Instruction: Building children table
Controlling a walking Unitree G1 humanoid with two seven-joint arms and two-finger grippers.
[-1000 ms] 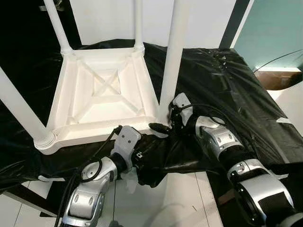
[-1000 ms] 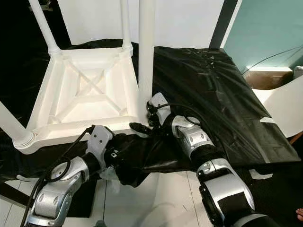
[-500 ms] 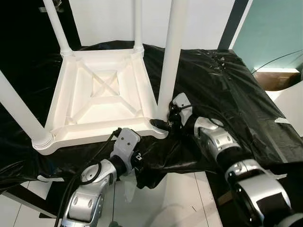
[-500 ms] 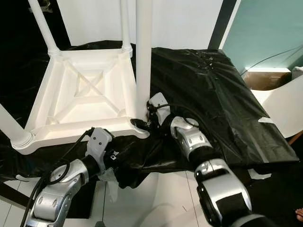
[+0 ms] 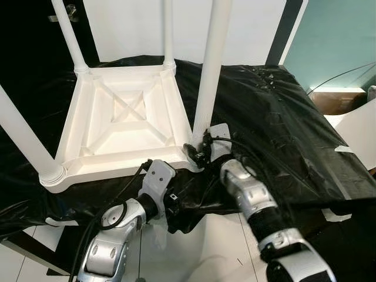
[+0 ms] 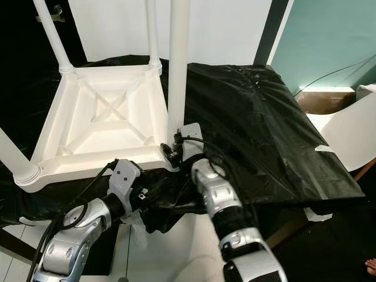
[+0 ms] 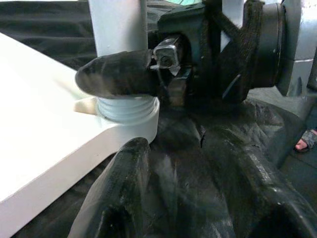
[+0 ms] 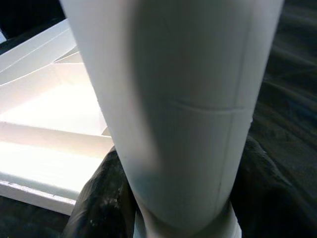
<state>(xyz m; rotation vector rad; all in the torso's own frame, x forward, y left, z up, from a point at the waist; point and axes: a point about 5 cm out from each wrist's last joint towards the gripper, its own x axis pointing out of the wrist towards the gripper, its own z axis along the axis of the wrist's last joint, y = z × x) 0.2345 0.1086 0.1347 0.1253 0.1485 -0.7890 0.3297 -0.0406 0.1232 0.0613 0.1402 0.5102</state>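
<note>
Right claw [image 5: 197, 154] clamped on near-corner leg [image 5: 207, 70] base; wrist has rolled inward since 1 s ago (threading in, likely). Left claw [image 5: 171, 202] beside upturned children table [image 5: 126, 120], finger state unclear.

In front of me a crinkled black plastic sheet [image 5: 282, 117] covers the work surface. Behind it I see a white wall [image 5: 252, 29] and, to the right, a teal wall [image 5: 341, 35] above a brown box [image 5: 332, 100].
</note>
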